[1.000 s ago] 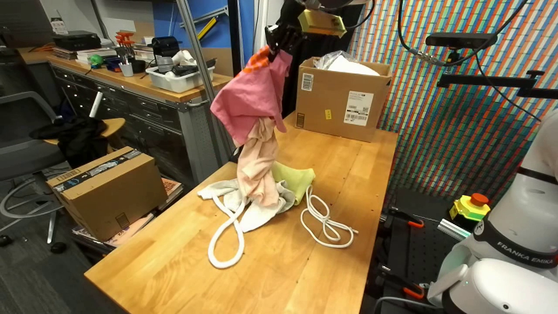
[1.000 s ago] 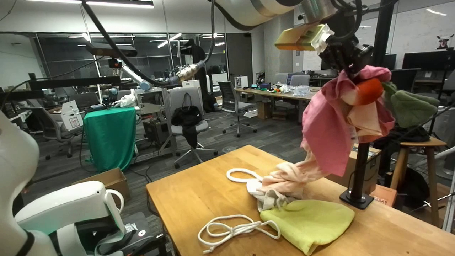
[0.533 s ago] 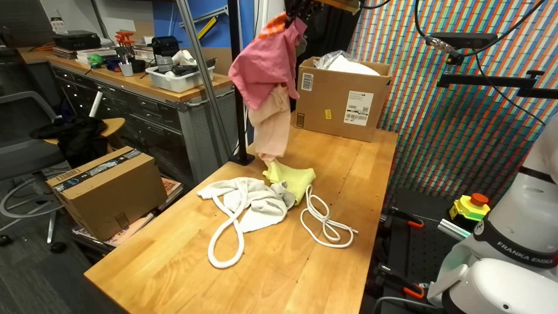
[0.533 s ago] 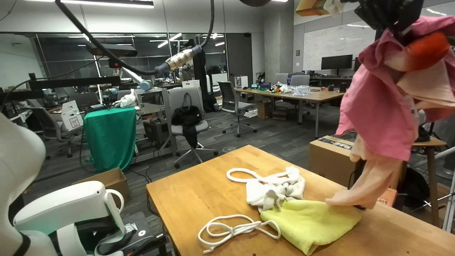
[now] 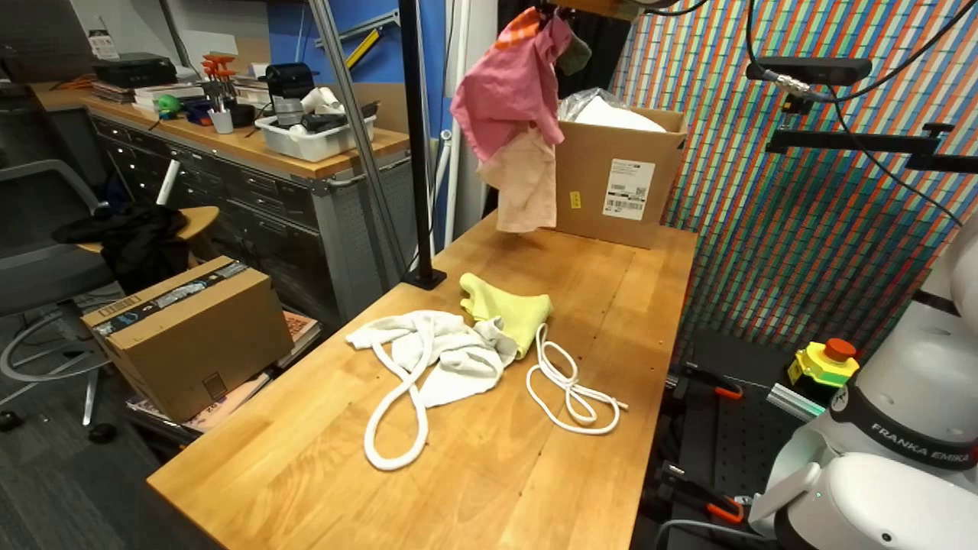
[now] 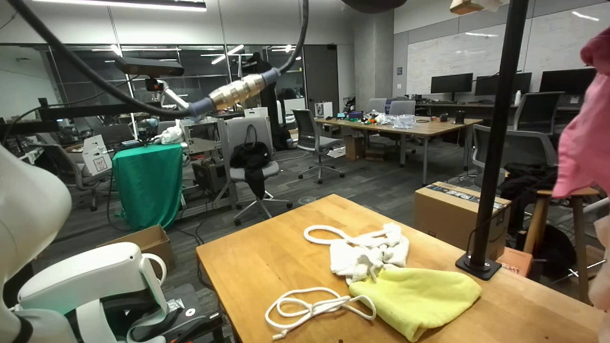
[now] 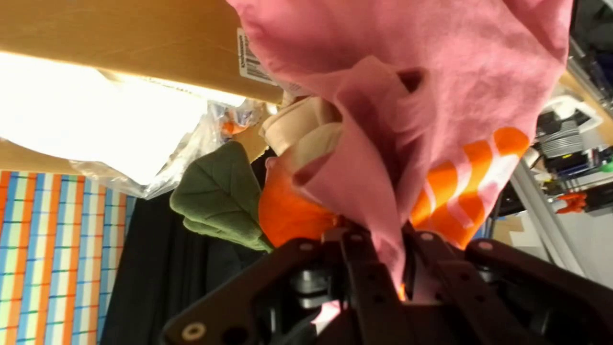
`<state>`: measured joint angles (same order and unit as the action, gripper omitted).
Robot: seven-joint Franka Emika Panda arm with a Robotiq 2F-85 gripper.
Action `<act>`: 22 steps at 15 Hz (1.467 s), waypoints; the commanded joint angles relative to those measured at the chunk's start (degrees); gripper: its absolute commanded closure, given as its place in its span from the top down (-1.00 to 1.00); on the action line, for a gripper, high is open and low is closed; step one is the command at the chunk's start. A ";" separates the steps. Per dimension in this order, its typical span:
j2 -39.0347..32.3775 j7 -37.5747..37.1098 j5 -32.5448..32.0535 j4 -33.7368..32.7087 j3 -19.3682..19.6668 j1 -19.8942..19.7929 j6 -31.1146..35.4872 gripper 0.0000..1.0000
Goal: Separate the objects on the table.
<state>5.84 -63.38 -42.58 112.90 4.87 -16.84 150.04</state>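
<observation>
The bench (image 5: 489,489) bears a cardboard box (image 5: 587,168) at one end. In the air hangs the pink cloth (image 5: 508,99) — the hand (image 7: 391,235) is clenched on its fold — with the pink-beige cloth (image 5: 523,187) below. On the bench the white rag (image 5: 470,367) touches the pale yellow cloth (image 6: 419,295). Beside the hand is the orange-and-green plush (image 7: 287,206); it is caught up with the pink cloth. The white rope loop (image 5: 411,382) lies partly over the rag, the tied white rope (image 6: 311,310) beside the yellow cloth.

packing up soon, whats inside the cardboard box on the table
A white item and crumpled clear plastic show at the top of the cardboard box; anything deeper is hidden by them and the walls.
</observation>
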 commanded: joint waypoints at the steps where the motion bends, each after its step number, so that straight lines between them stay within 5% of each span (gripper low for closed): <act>1: -1.79 -9.47 -9.66 -2.68 0.94 -0.14 -2.42 -0.89; 8: -4.44 -10.05 -14.48 -1.39 3.09 1.98 -8.62 -0.89; 10: -4.91 -9.07 -13.96 -1.43 3.51 2.37 -10.10 -0.20; 12: -5.28 -8.17 -13.45 -1.34 3.87 2.72 -11.15 -0.12; 19: -5.73 -5.76 -12.75 -1.43 3.98 3.75 -13.37 0.90; 22: -6.54 -2.53 -10.71 -0.49 3.68 4.55 -13.16 1.00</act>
<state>0.21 -69.58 -55.02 112.94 7.94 -13.89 137.52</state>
